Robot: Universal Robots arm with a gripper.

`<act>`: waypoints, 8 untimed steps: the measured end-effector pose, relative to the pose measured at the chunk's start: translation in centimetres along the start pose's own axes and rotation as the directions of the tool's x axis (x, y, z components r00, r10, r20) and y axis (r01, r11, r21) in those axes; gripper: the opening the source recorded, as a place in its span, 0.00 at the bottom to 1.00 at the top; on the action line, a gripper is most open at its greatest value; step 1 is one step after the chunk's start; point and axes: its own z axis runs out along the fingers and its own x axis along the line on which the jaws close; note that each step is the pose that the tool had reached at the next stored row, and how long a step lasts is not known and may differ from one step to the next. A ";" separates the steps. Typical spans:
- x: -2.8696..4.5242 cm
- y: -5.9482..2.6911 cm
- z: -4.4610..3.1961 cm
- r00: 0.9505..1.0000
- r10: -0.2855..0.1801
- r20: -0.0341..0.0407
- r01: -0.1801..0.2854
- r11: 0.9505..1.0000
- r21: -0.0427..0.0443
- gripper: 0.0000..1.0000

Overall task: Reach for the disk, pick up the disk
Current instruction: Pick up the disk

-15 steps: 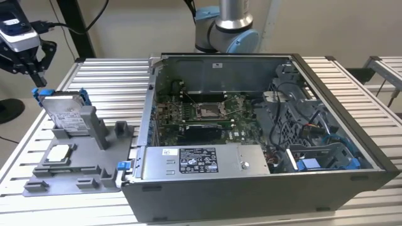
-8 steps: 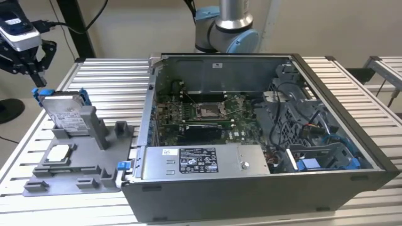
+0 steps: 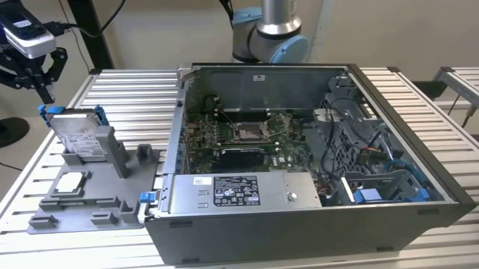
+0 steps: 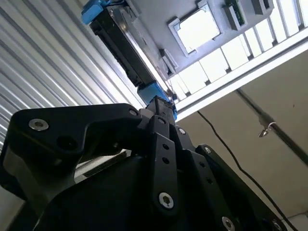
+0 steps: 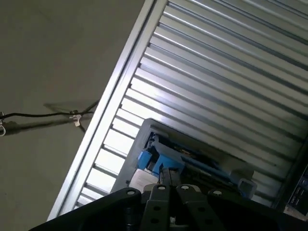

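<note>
The disk is a silver-grey drive with a white label and a blue bracket. It stands tilted on edge in a grey holder at the exterior view's left. My black gripper hangs just above the disk's upper blue corner, with its fingers drawn together and holding nothing. Both wrist views show the fingertips closed, in the second wrist view as the gripper and in the first as the gripper. Just past the tips lie the disk's edge and its blue bracket.
An open computer case takes up the middle and the exterior view's right of the slatted metal table. A grey box with a black label sits at its front. A small white-silver chip lies on the grey fixture.
</note>
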 end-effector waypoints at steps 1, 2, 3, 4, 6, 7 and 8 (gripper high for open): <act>0.00 0.00 0.00 1.000 -0.018 -0.001 0.018 1.000 0.000 0.00; 0.00 0.00 0.00 0.999 -0.036 -0.001 0.036 0.999 0.000 0.00; 0.00 0.00 0.00 0.998 -0.055 -0.002 0.055 0.998 0.000 0.00; 0.00 0.00 0.00 0.997 -0.073 -0.002 0.073 0.997 0.000 0.00; 0.00 0.00 0.00 0.994 -0.109 -0.003 0.109 0.994 0.000 0.00; 0.00 0.00 0.00 0.992 -0.128 -0.004 0.128 0.992 0.000 0.00; 0.00 0.00 0.00 0.989 -0.145 -0.005 0.145 0.989 0.000 0.00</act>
